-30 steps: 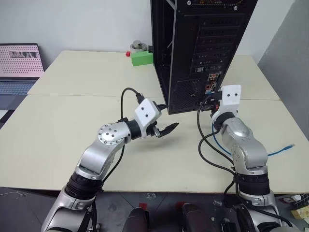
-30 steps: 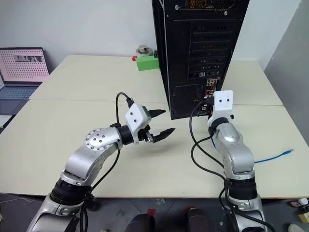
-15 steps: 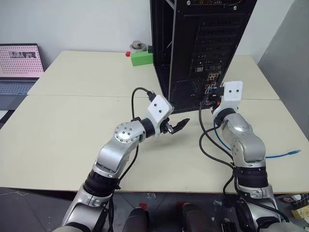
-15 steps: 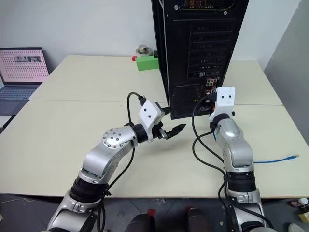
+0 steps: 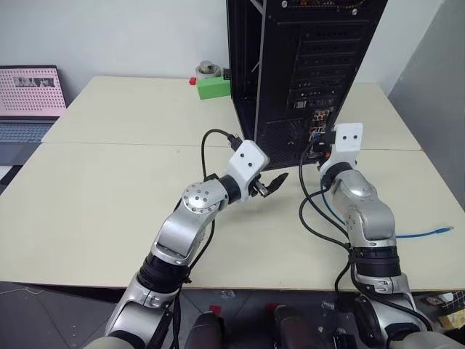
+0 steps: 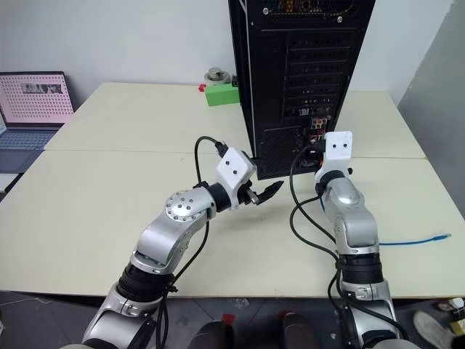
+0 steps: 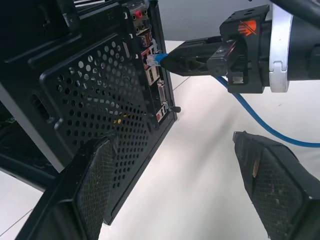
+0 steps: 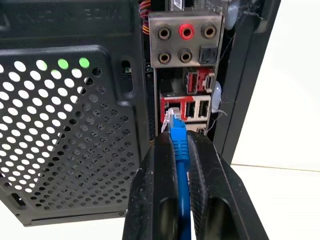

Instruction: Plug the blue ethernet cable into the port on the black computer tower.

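Blue ethernet cable (image 8: 178, 145) pinched between right fingers (image 8: 157, 200), plug at tower (image 8: 70, 125) ports.

Computer tower (image 5: 298, 73) stood at the far centre of the table (image 5: 109, 182), rear panel facing near. Block (image 5: 212, 87) sat just left of the tower, a laptop (image 5: 29, 102) far left beyond the table edge. Ethernet cable (image 8: 179, 150) ran from the tower's port cluster rightward along the table's right side, its free plug near the right edge.

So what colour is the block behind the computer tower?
Bright green block, clearest in the left eye view.
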Motion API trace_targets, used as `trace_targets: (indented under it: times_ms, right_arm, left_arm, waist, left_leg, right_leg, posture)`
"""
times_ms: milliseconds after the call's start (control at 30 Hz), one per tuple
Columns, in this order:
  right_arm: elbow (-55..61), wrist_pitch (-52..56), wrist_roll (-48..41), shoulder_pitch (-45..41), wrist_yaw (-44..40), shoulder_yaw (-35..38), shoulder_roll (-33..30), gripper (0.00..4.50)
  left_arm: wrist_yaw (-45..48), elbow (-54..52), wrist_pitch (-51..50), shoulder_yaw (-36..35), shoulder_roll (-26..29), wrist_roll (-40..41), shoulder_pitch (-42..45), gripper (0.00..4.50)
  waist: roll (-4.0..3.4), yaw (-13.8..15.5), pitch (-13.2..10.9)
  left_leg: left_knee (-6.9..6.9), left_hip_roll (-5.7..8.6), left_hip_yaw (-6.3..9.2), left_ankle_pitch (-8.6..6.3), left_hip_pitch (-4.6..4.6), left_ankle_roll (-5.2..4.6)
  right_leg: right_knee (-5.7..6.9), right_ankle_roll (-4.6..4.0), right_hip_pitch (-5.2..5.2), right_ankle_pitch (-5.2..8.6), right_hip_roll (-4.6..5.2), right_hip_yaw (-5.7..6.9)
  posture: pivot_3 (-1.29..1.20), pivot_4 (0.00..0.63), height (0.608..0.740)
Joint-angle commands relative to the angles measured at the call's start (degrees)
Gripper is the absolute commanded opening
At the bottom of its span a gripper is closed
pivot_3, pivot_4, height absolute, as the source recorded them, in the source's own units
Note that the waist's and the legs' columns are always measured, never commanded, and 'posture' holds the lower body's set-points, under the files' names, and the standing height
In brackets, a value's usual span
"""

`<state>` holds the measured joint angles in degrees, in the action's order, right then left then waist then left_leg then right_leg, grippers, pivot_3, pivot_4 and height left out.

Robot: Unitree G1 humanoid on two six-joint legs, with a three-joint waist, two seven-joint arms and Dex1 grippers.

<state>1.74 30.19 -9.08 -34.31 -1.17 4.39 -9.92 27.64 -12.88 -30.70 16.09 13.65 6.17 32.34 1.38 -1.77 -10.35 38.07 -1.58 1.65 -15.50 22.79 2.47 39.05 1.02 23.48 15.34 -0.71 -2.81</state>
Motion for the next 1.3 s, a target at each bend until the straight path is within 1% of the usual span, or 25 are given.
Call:
trace_targets:
  times_ms: [33, 300, 867, 1300]
  right_arm:
    - [0.4, -2.3, 0.3, -1.6, -0.3, 0.8, 0.1, 0.02]
    - [-1.6, -3.0, 0.6, -2.3, -0.8, 0.6, -0.1, 0.02]
    - [-3.3, -5.8, 0.9, -4.0, -0.1, 2.1, 1.7, 0.02]
    - [-2.1, -7.0, 1.8, -5.3, -2.6, 0.0, 1.4, 0.02]
  left_arm:
    - [0.1, -0.9, 0.8, 0.0, -0.3, -0.6, 0.9, 3.88]
    - [1.1, -0.6, 1.1, -0.9, 0.4, -0.3, 0.7, 3.88]
    - [1.2, -0.9, 1.4, -0.6, 0.6, -0.6, 0.4, 3.88]
    - [1.8, -1.2, 2.0, -0.4, 1.0, -0.8, -0.2, 3.88]
  waist:
    - [0.00, 0.0, 0.0]
    - [0.00, 0.0, 0.0]
    - [0.00, -0.2, 0.0]
    - [-0.04, -0.5, 0.0]
  left_leg:
    - [0.00, 0.00, 0.00, 0.00, 0.00, 0.00]
    - [0.00, 0.00, -0.01, 0.00, -0.01, 0.00]
    - [0.00, -0.01, -0.07, 0.00, -0.05, 0.00]
    - [-0.02, -0.02, -0.18, 0.00, -0.06, 0.00]
  right_leg:
    - [0.00, 0.00, 0.00, 0.00, 0.00, 0.00]
    - [0.01, 0.00, 0.00, 0.00, 0.00, 0.00]
    - [0.02, 0.00, 0.00, 0.00, 0.00, -0.07]
    - [0.04, 0.01, 0.06, 0.00, -0.07, -0.22]
  posture:
    - [0.00, 0.150, 0.740]
    - [0.00, 0.150, 0.740]
    - [0.00, 0.150, 0.740]
    - [0.00, 0.150, 0.740]
